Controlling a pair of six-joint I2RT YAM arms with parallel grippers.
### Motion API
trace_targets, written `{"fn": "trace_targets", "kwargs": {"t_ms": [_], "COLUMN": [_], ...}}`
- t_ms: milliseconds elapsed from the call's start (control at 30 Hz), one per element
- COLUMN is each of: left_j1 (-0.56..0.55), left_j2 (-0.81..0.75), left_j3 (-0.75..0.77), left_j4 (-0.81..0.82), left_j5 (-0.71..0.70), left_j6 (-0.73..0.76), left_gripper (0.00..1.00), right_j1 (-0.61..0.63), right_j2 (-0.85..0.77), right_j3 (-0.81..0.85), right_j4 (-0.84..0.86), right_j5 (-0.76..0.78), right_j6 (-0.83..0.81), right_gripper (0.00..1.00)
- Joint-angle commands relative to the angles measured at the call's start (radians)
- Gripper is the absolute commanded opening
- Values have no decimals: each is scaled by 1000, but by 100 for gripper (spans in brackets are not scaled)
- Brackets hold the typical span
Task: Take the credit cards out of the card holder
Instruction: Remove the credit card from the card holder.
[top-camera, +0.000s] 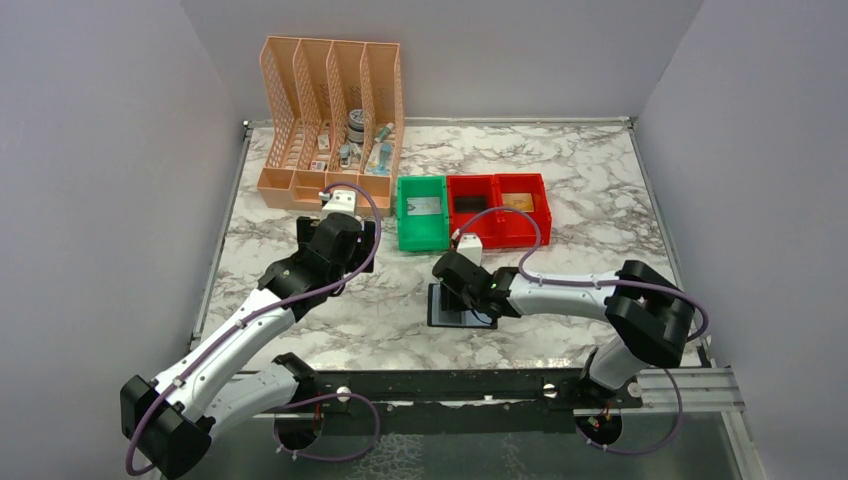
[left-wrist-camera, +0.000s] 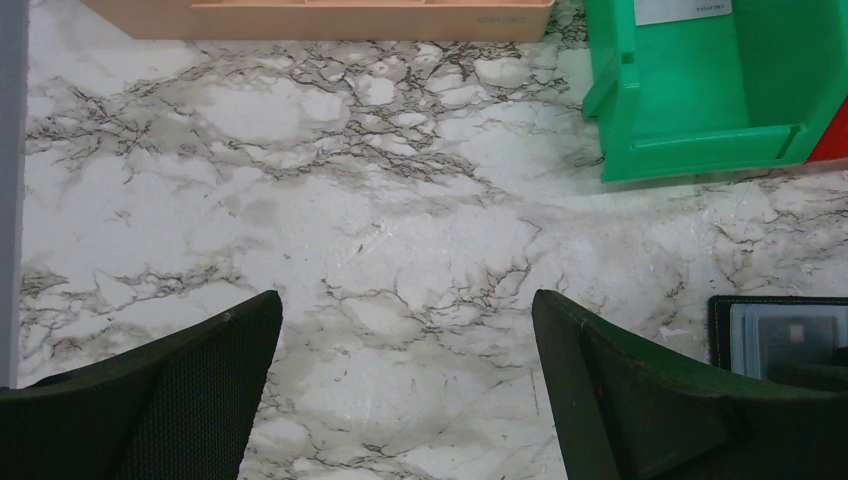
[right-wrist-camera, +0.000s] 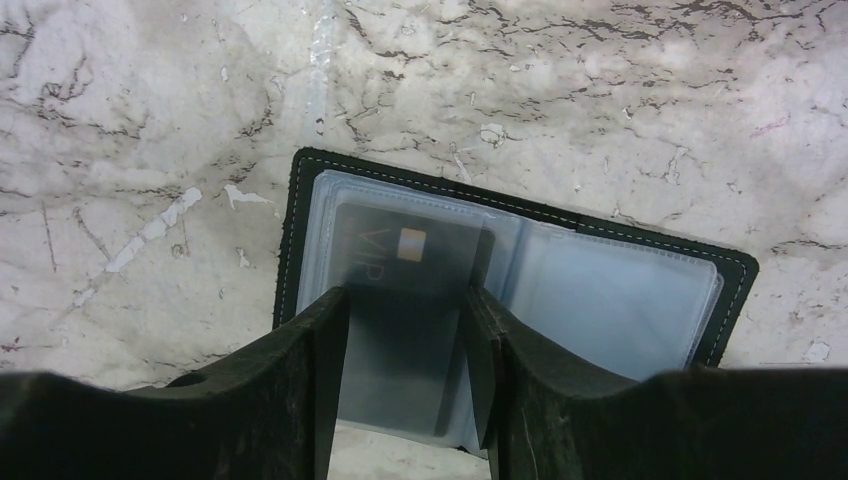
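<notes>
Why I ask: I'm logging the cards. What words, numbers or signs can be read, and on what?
"VIP" on the dark card, seen through a clear sleeve of the card holder.
The white label in the green bin: print too small to read.
Raised mark on the peach organizer: too blurred to read.

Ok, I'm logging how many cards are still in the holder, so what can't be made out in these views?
Right wrist: the right gripper covers part of the open black bifold card holder; whether it pinches the dark chip card or only the clear sleeve is unclear.
Top external: that gripper hides most of the holder, so no card count.
Left wrist: the frame edge and the left gripper cut the holder off.
</notes>
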Motion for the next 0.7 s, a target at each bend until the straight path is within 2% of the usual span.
{"fn": "trace_targets", "kwargs": {"t_ms": [0, 133, 200, 267, 467, 567, 667], "left_j1": [5, 6, 6, 6, 6, 6, 6], "left_j2": [3, 10, 13, 13, 21, 33, 41], "left_j3": [-8, -7, -7, -8, -8, -7, -7], "left_j4": [-10, -10, -9, -9, -9, -9, -8], "left_j5": [-13, -5, -4, -1, 14, 27, 39], "left_j6": [-7, -7, -5, -5, -4, -1, -1], "left_gripper": [99, 99, 99, 99, 99, 99, 99], "right_j1": [4, 4, 4, 3, -54, -79, -92], "right_j2": [35, 55, 63, 59, 14, -3, -21], "right_j3": [26, 17, 6, -16, -102, -136, -148], "right_j4": [-54, -44, -31, 3, 136, 181, 192], "right_j5": [40, 26, 16, -4, -133, -180, -192], "right_j6": [-22, -23, -12, -10, 11, 8, 10], "right_gripper": [48, 49, 42, 29, 18, 9, 8]}}
